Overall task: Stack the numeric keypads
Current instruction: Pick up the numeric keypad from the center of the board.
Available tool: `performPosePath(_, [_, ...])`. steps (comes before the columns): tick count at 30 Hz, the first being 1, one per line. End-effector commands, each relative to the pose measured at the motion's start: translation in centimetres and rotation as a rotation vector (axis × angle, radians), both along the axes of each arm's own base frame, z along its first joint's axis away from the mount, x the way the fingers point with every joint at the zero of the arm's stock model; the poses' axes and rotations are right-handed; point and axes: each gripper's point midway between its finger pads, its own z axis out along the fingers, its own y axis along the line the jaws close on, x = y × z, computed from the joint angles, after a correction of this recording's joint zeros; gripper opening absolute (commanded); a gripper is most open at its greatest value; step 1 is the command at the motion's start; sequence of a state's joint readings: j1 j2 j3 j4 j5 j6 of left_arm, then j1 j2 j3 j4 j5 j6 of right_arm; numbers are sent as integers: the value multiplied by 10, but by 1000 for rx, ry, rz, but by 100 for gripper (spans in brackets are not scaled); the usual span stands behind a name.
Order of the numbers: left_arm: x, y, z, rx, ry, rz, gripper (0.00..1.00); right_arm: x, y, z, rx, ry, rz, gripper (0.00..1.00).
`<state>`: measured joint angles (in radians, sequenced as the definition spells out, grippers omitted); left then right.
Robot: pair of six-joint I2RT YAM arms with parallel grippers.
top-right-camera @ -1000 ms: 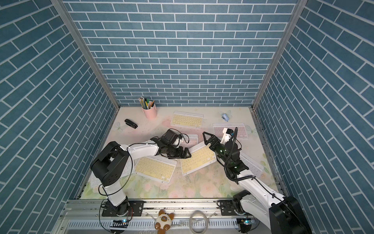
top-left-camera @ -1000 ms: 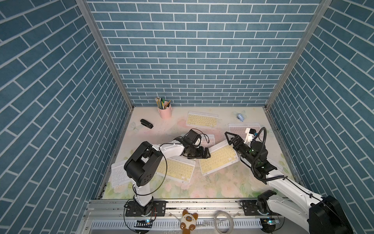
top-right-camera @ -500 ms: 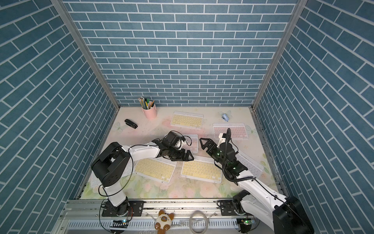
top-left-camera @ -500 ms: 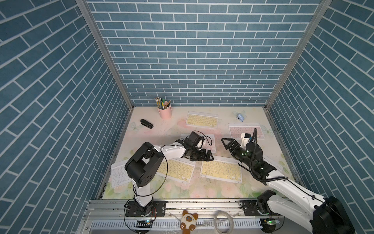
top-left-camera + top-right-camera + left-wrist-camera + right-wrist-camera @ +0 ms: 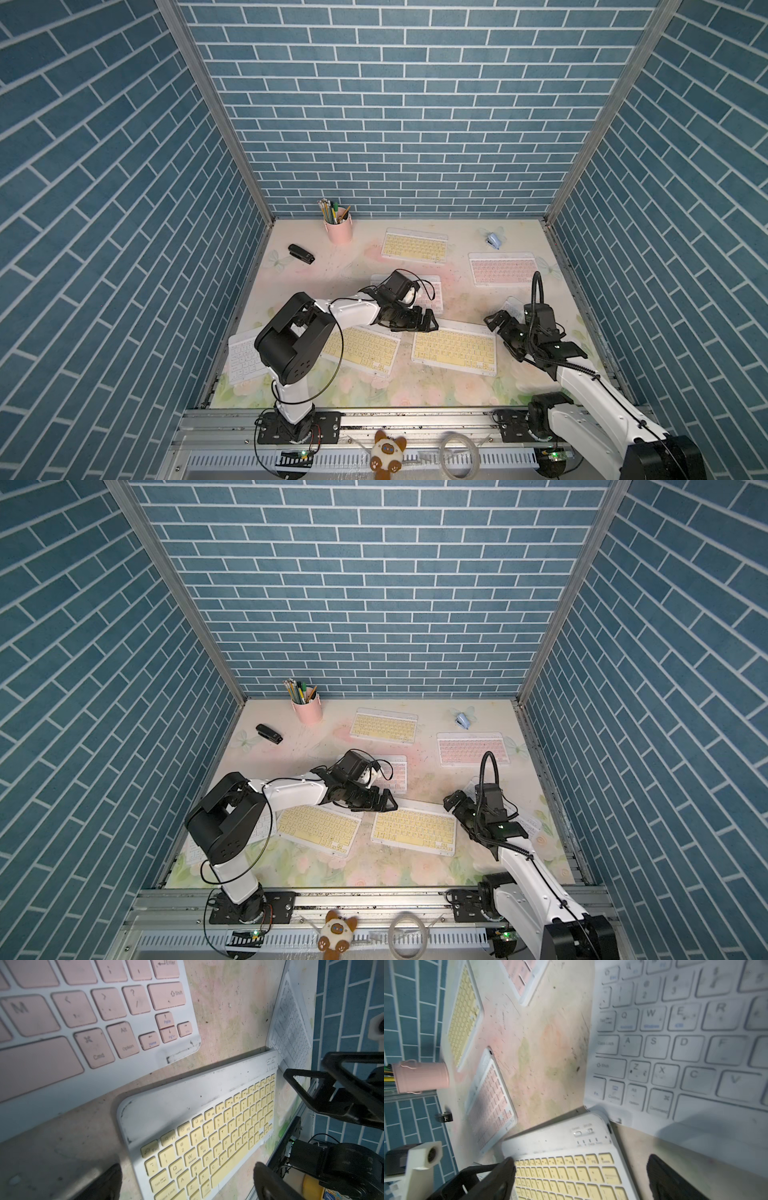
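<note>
Blue-brick walls (image 5: 395, 124), floral worktop (image 5: 415, 395): left end effector (image 5: 428, 325) and right end effector (image 5: 496, 326), jaws apart, empty, flank a thin white yellow-keyed keypad (image 5: 455, 347); a nudge could skid it.

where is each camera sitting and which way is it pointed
Both top views: high above the front rail, looking down at the floral table mat; left arm and right arm show, with left claw and right claw.
Left wrist: on the left arm, looking across the thin white keypad with pale yellow keys toward the right claw; own fingers show.
Right wrist: on the right arm, looking over that keypad toward the pink pencil cup; both own fingers show.
Shared: every view shows that yellow keypad.
</note>
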<state>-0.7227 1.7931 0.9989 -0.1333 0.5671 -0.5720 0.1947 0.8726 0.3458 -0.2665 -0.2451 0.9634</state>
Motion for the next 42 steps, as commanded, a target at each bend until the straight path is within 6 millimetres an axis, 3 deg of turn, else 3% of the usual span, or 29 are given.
performPosePath(1, [-4, 1, -3, -3, 11, -4, 100, -3, 0, -2, -20, -9, 54, 99])
performPosePath(15, [-4, 0, -8, -7, 31, 12, 100, 18, 19, 0, 50, -82, 127, 99])
performPosePath(29, [-4, 0, -8, -5, 36, 8, 100, -9, 15, -22, 23, -1, 159, 99])
performPosePath(42, [-4, -1, -14, -3, 43, 10, 99, -17, 39, -8, 158, -66, 257, 99])
